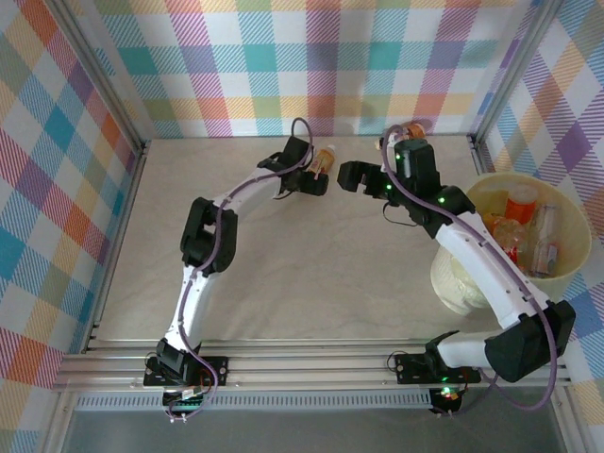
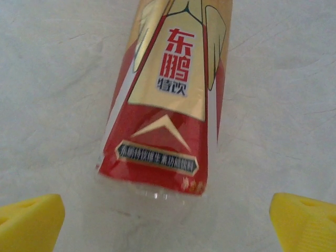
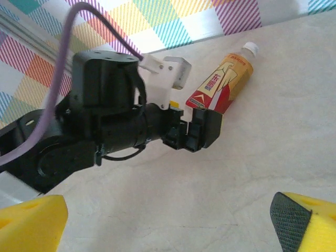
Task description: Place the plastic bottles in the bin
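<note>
The energy-drink bottle (image 2: 168,100) lies on its side on the pale table (image 2: 58,79), straight ahead of the left gripper (image 2: 168,228). It wears a red-and-gold label with red Chinese characters, and its clear base points back at the jaws. From the right wrist camera it shows a white cap (image 3: 251,49) at the end away from the left gripper, and a golden-orange body. The left gripper stands wide open, with its yellow fingertips (image 2: 31,223) to either side of the base and not touching it.

The right gripper (image 1: 351,176) is also wide open and holds nothing. It faces the left gripper from just beside it, its own yellow fingertips (image 3: 31,226) spread over bare table.

Two bottles lie on the table: this one, and a second bottle (image 1: 413,127) with an orange top, partly hidden behind the right arm's wrist.

There is one bin (image 1: 453,278), a round cream tub beside the right arm's forearm. Inside it is a pile of orange and clear bottles (image 1: 521,226), too overlapped to count exactly.
</note>
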Robot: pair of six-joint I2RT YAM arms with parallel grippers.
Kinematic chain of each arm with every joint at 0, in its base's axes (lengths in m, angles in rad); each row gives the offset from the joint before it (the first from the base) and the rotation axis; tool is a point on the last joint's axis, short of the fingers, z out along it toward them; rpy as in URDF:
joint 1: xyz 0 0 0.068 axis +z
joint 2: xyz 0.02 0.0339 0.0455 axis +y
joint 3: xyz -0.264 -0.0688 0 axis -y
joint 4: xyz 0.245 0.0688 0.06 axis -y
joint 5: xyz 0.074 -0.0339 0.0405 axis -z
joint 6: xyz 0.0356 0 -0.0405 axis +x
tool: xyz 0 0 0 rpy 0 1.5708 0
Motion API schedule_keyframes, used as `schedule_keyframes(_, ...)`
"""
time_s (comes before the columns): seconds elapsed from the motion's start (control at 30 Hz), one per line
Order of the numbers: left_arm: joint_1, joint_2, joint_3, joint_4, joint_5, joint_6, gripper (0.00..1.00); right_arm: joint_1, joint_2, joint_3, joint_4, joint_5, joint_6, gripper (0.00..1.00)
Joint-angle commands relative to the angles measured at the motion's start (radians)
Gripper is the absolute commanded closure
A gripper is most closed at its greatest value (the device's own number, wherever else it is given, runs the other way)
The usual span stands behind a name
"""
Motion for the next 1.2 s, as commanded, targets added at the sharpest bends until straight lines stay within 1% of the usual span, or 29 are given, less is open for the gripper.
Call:
schedule_keyframes(0.0, 0.012, 0.077, 0.134, -0.109, -0.012, 0.082, 0.00, 0.004, -0.040, -0.016, 0.004, 0.023, -0.026, 0.00)
schedule_keyframes(0.07, 0.016, 0.137, 0.235, -0.158, 0.000, 0.082, 0.00, 0.004, -0.054, -0.018, 0.002, 0.020, -0.035, 0.00)
schedule_keyframes(0.13, 0.017, 0.180, 0.294, -0.189, 0.029, 0.080, 0.00, 0.004, -0.075, -0.017, 0.003, -0.003, -0.067, 0.00)
schedule_keyframes(0.23, 0.016, 0.214, 0.319, -0.189, 0.043, 0.069, 0.03, 0.005, -0.134, -0.029, 0.024, -0.013, -0.105, 0.01)
schedule_keyframes(0.3, 0.016, 0.223, 0.318, -0.186, 0.043, 0.058, 0.08, 0.004, -0.179, -0.041, 0.028, 0.003, -0.124, 0.00)
schedule_keyframes(0.33, 0.016, 0.225, 0.314, -0.187, 0.042, 0.050, 0.13, 0.004, -0.203, -0.044, 0.019, 0.021, -0.132, 0.00)
schedule_keyframes(0.5, 0.017, 0.219, 0.291, -0.178, 0.037, 0.031, 0.27, 0.004, -0.297, -0.065, -0.050, 0.141, -0.152, 0.00)
schedule_keyframes(0.57, 0.016, 0.200, 0.254, -0.152, 0.046, 0.026, 0.34, 0.004, -0.325, -0.077, -0.071, 0.180, -0.154, 0.00)
schedule_keyframes(0.77, 0.016, 0.122, 0.114, -0.072, 0.064, 0.011, 0.41, 0.004, -0.350, -0.095, -0.071, 0.195, -0.125, 0.00)
schedule_keyframes(0.93, 0.016, 0.002, -0.059, 0.019, 0.078, -0.002, 0.44, 0.004, -0.325, -0.091, -0.048, 0.175, -0.112, 0.00)
schedule_keyframes(1.17, 0.016, -0.227, -0.354, 0.168, 0.135, -0.061, 0.48, 0.004, -0.281, -0.110, -0.005, 0.127, -0.046, 0.00)
